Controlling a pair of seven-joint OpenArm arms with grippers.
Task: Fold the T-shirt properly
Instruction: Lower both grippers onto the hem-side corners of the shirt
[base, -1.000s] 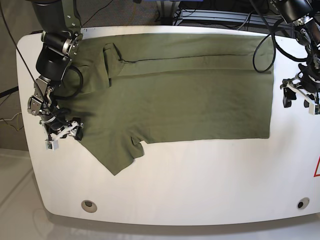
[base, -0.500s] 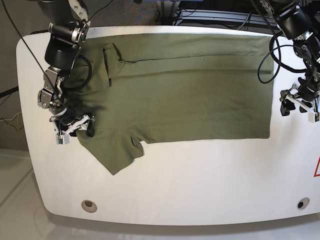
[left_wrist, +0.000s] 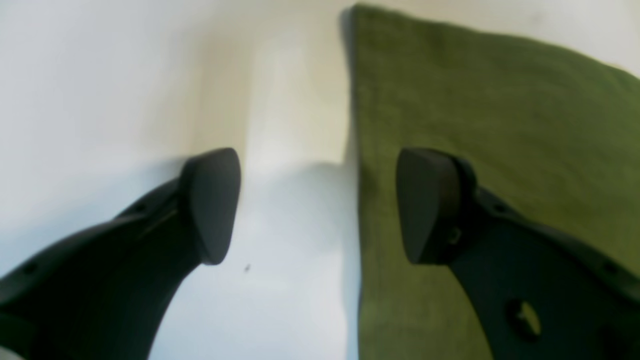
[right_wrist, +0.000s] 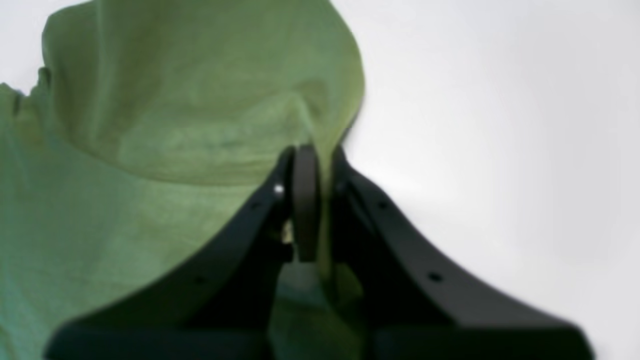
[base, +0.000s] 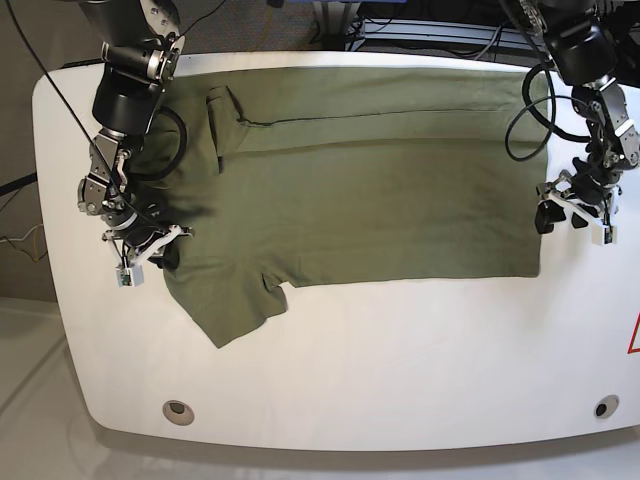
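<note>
Right tool (right_wrist: 312, 200) has just closed on the T-shirt (base: 360, 190) edge, left tool (left_wrist: 315, 205) gaping astride the hem, readying a fold.

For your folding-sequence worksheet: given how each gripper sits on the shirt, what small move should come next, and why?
Probably lower the left gripper, then close it: its jaws stand open astride the T-shirt hem edge, while the right gripper already pinches cloth at the other end.

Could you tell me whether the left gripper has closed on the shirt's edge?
No, in the left wrist view the left gripper is open, its fingers straddling the shirt edge without pinching it.
</note>
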